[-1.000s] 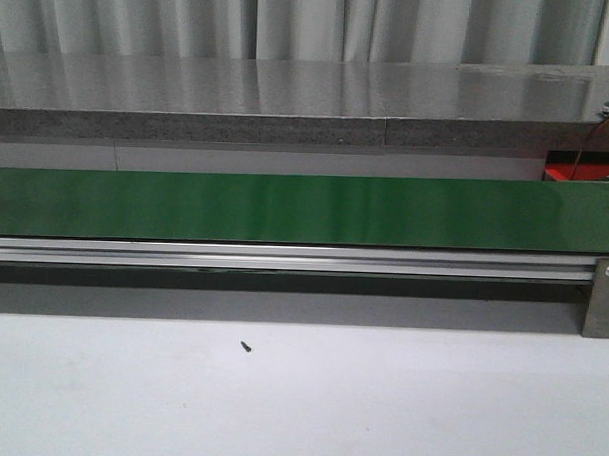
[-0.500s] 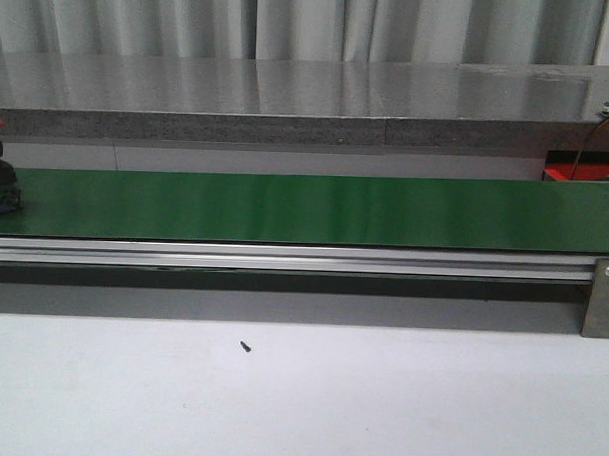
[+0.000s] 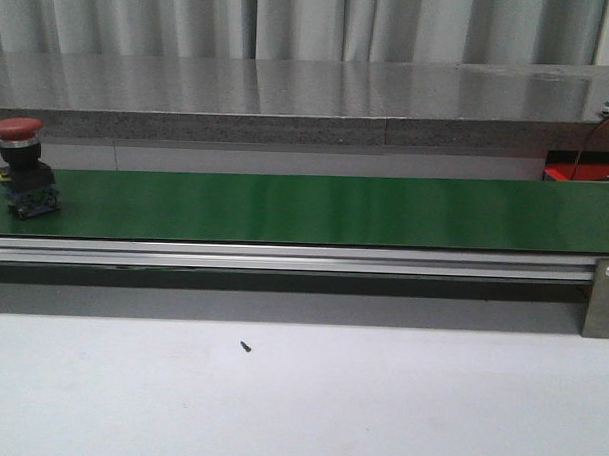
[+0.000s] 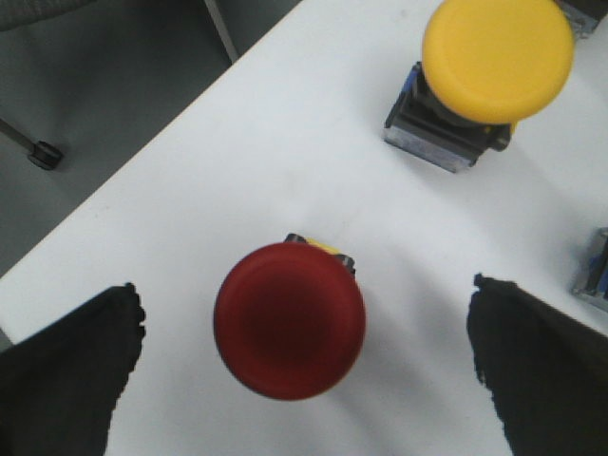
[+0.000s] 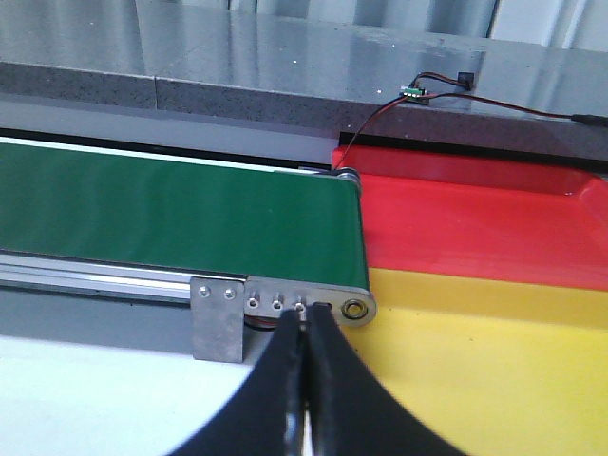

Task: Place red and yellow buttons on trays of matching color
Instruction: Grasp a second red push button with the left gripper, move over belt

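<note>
On my left wrist feed the left gripper [image 4: 304, 380] is spread wide, its two dark fingers [image 4: 66, 380] at either edge of the view, with a red button [image 4: 289, 319] sitting on the white table [image 4: 190, 190] between them, untouched by either finger. Past it on the same tabletop stands a yellow button [image 4: 496, 59] on its grey block, well apart from the red one, and a corner of another grey block [image 4: 594, 271] shows at the frame edge; I cannot tell what it belongs to. On the right wrist feed the right gripper [image 5: 306, 366] has its fingers pressed together, tips touching, with nothing between them that I can see. Just beyond those tips is the metal end bracket [image 5: 218, 318] of the conveyor, and beside it lie the yellow tray [image 5: 494, 370] and, behind that, the red tray [image 5: 475, 223], their edges meeting; both sit right at the end of the green belt [image 5: 171, 218]. A thin red and black wire [image 5: 418, 95] with a small green board lies on the grey counter [image 5: 237, 66] behind. In the front view a second red button [image 3: 19, 166] rides upright on the belt's far left end, well away from the sliver of red tray visible at far right.
</note>
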Action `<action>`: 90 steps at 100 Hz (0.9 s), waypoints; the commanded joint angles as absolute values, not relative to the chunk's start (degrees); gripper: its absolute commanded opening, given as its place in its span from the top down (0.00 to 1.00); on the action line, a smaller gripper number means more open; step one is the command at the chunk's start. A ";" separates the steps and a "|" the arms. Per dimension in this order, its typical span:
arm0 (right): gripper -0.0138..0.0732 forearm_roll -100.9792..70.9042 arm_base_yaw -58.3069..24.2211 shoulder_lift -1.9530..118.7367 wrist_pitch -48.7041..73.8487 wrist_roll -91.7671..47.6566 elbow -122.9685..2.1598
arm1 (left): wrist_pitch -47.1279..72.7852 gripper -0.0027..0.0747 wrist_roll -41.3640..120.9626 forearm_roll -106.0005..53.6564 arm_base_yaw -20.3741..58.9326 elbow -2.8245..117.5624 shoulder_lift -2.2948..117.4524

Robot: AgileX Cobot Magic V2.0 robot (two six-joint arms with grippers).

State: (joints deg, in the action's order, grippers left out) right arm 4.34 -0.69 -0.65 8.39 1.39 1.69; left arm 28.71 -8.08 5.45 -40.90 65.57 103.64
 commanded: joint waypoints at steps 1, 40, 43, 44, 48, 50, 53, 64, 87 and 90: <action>0.95 4.33 -0.28 -1.61 3.53 1.18 0.60 | 25.43 0.11 -8.61 5.85 -41.04 67.08 102.12; 0.95 4.33 -0.28 -1.61 3.53 1.18 0.60 | 23.05 0.37 -8.61 5.75 -41.04 67.08 104.01; 0.95 4.33 -0.28 -1.61 3.53 1.18 0.60 | 23.05 0.41 -8.61 5.75 -41.04 67.08 104.01; 0.95 4.33 -0.28 -1.61 3.53 1.18 0.60 | 23.05 0.43 -8.61 5.75 -41.04 67.08 104.01; 0.95 4.33 -0.28 -1.61 3.53 1.18 0.60 | 23.05 0.50 -8.61 5.85 -41.04 67.08 104.01; 0.95 4.33 -0.28 -1.61 3.53 1.18 0.60 | 23.05 0.52 -8.61 5.85 -41.04 67.08 104.01; 0.95 4.33 -0.28 -1.61 3.53 1.18 0.60 | 23.05 0.57 -8.61 5.85 -41.04 67.08 103.89; 0.95 4.33 -0.28 -1.61 3.53 1.18 0.60 | 23.55 0.69 -8.61 5.85 -41.04 67.08 103.23; 0.95 4.33 -0.28 -1.61 3.53 1.18 0.60 | 26.40 0.77 -8.61 2.95 -40.71 67.08 97.95; 0.95 4.33 -0.28 -1.61 3.53 1.18 0.60 | 26.74 0.77 -8.61 2.52 -40.31 67.08 96.96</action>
